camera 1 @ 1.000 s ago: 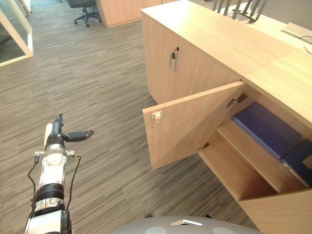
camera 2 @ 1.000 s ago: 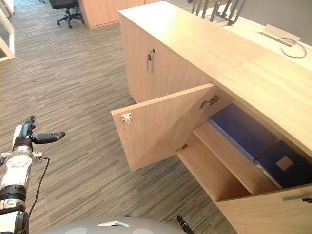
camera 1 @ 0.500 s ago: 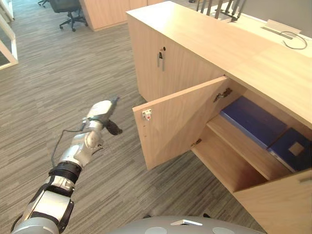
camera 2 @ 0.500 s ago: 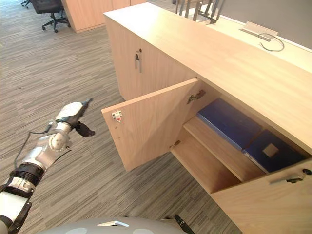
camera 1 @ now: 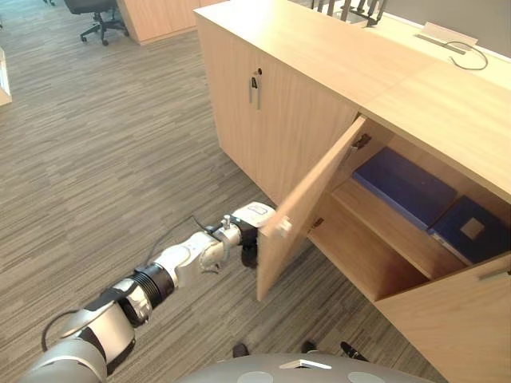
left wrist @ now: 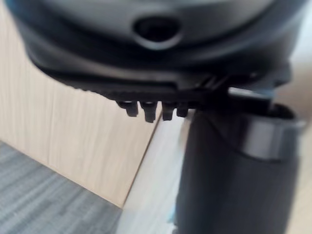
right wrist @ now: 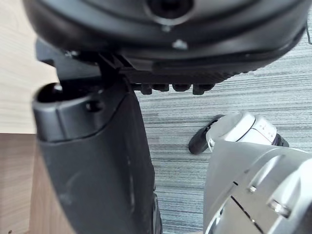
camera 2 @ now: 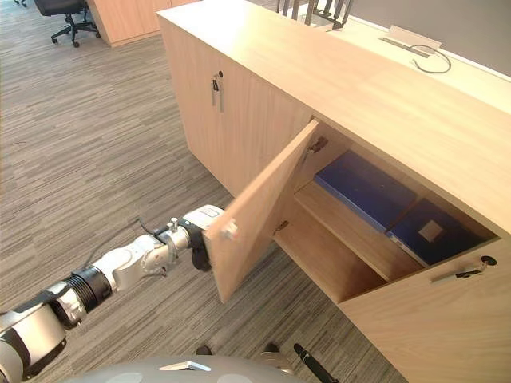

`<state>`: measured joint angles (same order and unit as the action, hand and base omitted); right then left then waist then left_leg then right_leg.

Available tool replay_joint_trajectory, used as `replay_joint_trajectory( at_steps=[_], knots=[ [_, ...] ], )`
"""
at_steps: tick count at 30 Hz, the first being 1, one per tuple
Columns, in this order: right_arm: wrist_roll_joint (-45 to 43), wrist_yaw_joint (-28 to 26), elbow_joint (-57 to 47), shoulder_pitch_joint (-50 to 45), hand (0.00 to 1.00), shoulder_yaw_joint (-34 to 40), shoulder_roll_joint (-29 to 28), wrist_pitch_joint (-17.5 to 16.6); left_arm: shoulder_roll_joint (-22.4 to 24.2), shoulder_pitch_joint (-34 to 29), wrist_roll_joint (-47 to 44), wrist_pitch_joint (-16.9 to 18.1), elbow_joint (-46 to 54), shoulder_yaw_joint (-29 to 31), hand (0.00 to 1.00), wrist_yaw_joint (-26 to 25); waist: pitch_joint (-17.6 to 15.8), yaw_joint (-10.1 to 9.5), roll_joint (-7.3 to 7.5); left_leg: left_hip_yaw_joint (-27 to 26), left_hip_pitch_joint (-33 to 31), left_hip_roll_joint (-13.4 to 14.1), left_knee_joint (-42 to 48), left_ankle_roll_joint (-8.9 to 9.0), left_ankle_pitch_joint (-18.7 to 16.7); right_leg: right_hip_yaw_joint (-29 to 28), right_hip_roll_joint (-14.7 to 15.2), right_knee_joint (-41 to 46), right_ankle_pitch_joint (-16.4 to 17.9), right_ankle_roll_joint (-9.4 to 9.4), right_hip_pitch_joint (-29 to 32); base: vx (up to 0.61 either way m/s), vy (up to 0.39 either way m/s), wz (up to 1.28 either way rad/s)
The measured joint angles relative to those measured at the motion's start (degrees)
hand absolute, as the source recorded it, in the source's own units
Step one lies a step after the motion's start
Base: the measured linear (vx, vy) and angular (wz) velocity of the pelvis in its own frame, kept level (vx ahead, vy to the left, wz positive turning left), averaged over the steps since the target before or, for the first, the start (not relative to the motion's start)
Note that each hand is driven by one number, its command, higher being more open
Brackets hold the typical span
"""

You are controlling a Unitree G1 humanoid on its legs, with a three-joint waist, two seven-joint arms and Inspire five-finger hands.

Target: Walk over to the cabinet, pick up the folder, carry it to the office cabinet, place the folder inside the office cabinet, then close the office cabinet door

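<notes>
The office cabinet (camera 1: 335, 72) of light wood has its left door (camera 1: 307, 203) standing half open. My left hand (camera 1: 252, 231) rests against the outer face of that door near its free edge; in the left wrist view its straight fingers (left wrist: 146, 110) and thumb (left wrist: 234, 180) lie on the wood. Two blue folders (camera 1: 403, 187) (camera 1: 471, 231) lie flat side by side on the shelf inside. My right hand (right wrist: 97, 146) hangs open over the carpet, holding nothing.
The cabinet's right door (camera 1: 455, 327) is closed at the lower right, its handle (camera 2: 459, 271) showing. A closed cabinet door with a handle (camera 1: 254, 88) is further left. An office chair (camera 1: 94, 12) stands far off. A cable (camera 1: 467, 49) lies on the desk behind.
My left arm has swung from the open floor to the door's outer face, and the door has turned partway towards the cabinet. The camera has shifted too.
</notes>
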<state>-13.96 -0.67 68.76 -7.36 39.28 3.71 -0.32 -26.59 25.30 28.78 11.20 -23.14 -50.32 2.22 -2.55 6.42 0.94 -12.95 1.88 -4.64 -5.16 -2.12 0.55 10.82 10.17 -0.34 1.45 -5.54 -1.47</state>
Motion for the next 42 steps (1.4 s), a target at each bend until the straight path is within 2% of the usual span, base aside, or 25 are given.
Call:
replay_joint_trajectory(
  at_steps=[5, 10, 15, 18, 21, 23, 30, 33, 36, 38, 39, 40, 42],
  knots=[
    [0.0, 0.9, 1.5, 1.0, 1.0, 0.7, -0.4, 0.1, 7.7, -6.7, -10.6, -0.1, 0.7, -3.4, 1.0, 2.0, -0.6, 0.28, 0.96, -0.2, 0.6, -0.2, 0.0, 0.01, 0.0, 0.0, 0.2, -0.7, -0.2, -0.22, -1.1, 0.0, 0.006, 0.0],
    [0.0, 1.4, 1.8, 1.9, 1.0, 0.7, -1.2, 0.0, 11.7, -13.2, -13.0, 0.1, 1.3, -7.9, 1.0, 6.2, -0.6, 1.4, 1.02, -0.3, 1.4, 0.0, 0.0, 0.21, -0.2, 0.0, 0.0, -0.9, -0.2, -0.22, -1.8, -0.02, -0.009, -0.02],
    [0.0, 1.8, 2.2, 1.6, 1.0, 0.4, -1.9, 0.0, 11.8, -16.9, -15.3, -0.1, 1.2, -2.3, 1.0, 6.7, -0.9, 1.21, 1.31, 0.1, 1.6, 0.3, 0.0, 0.2, -0.2, 0.3, -0.3, -0.9, 0.1, 0.21, -1.9, -0.07, -0.023, 0.0],
    [0.0, 2.0, 2.2, 1.2, 1.0, -2.2, -2.0, 0.0, 11.7, -19.4, -15.6, -0.6, 0.7, 1.9, 1.0, 6.6, -0.9, 0.83, 1.35, 0.4, 1.6, 0.3, 0.0, 0.18, -0.2, 0.8, -0.2, -1.0, 0.1, 0.19, -2.1, -0.03, -0.001, 0.07],
    [0.1, 2.0, 2.2, 1.2, 1.0, -3.7, -2.0, 0.0, 11.8, -20.4, -16.8, -1.3, -1.7, 3.3, 1.0, 6.6, -1.0, 0.19, 1.48, 0.4, 1.6, 0.3, 0.0, 0.18, -0.2, 0.9, -0.3, -1.4, 0.1, 0.06, -2.4, 0.0, 0.0, 0.0],
    [0.2, 2.0, 2.2, 1.3, 1.0, -4.0, -2.1, 0.0, 12.0, -21.9, -17.4, -1.8, -4.5, 5.0, 1.0, 6.6, -1.0, 0.14, 1.48, 0.4, 1.6, 0.3, 0.0, 0.23, -0.2, 1.0, -0.3, -1.9, -0.3, -0.62, -2.6, 0.0, 0.0, 0.0],
    [0.1, 1.8, 1.6, 1.6, 1.0, -6.4, -2.5, 0.0, 12.3, -26.6, -20.0, -4.2, -9.2, 9.5, 1.0, 7.2, -1.1, -0.07, 1.73, -0.2, 1.6, 0.3, 0.0, 0.28, -0.3, 0.6, -0.4, -2.6, -0.6, -1.06, -2.9, 0.01, -0.011, -0.02],
    [0.1, 1.5, 1.0, 1.6, 1.0, -6.5, -2.9, 0.0, 13.7, -26.6, -20.2, -4.2, -14.9, 14.0, 1.0, 6.9, -1.1, -0.17, 1.68, -0.7, 1.7, 0.5, 0.0, 0.28, -0.3, 0.0, -0.6, -2.6, -0.7, -1.21, -3.0, -0.03, -0.02, -0.09],
    [0.0, 1.5, 1.0, 1.5, 1.0, -6.6, -3.1, 0.0, 16.3, -25.1, -20.2, -4.4, -26.7, 21.3, 1.0, 4.6, -1.0, -0.19, 1.71, -1.2, 1.7, 1.0, 0.0, 0.3, -0.3, -0.4, -1.0, -2.3, -0.8, -1.25, -2.8, -0.07, -0.033, -0.1],
    [0.0, 1.5, 1.0, 1.5, 1.0, -6.7, -3.3, 0.0, 17.4, -24.1, -20.2, -5.3, -36.9, 29.6, 1.0, 2.9, -0.9, -0.22, 1.94, -2.0, 2.2, 1.5, 0.0, 0.42, -0.3, -1.5, -1.5, -1.9, -0.7, -1.21, -2.6, -0.06, -0.034, -0.24],
    [0.0, 1.5, 1.1, 1.4, 1.0, -6.8, -3.3, 0.0, 17.9, -24.0, -20.2, -6.3, -42.2, 35.9, 1.0, 1.6, -0.9, -0.26, 1.99, -2.6, 2.8, 1.8, 0.0, 0.65, -0.5, -2.0, -1.7, -1.8, -0.7, -1.14, -2.8, -0.05, -0.029, -0.24],
    [0.0, 1.5, 1.1, 1.4, 1.0, -6.7, -3.3, 0.1, 18.1, -24.1, -20.2, -7.0, -44.1, 39.3, 1.0, 0.8, -0.9, -0.27, 2.0, -2.7, 3.0, 1.9, 0.0, 0.76, -0.6, -2.1, -1.9, -1.7, -0.7, -1.11, -2.9, -0.06, -0.047, -0.18],
    [-0.1, 1.2, 1.3, 1.3, 1.0, -6.3, -3.2, 0.6, 17.7, -25.4, -22.6, -9.4, -46.3, 51.4, 1.0, -2.2, -1.0, -0.97, 2.14, -2.8, 2.5, 2.7, 2.2, 1.76, -2.2, -2.4, -2.3, -0.9, -0.3, -0.56, -2.9, -0.04, -0.043, -0.03]
  ],
)
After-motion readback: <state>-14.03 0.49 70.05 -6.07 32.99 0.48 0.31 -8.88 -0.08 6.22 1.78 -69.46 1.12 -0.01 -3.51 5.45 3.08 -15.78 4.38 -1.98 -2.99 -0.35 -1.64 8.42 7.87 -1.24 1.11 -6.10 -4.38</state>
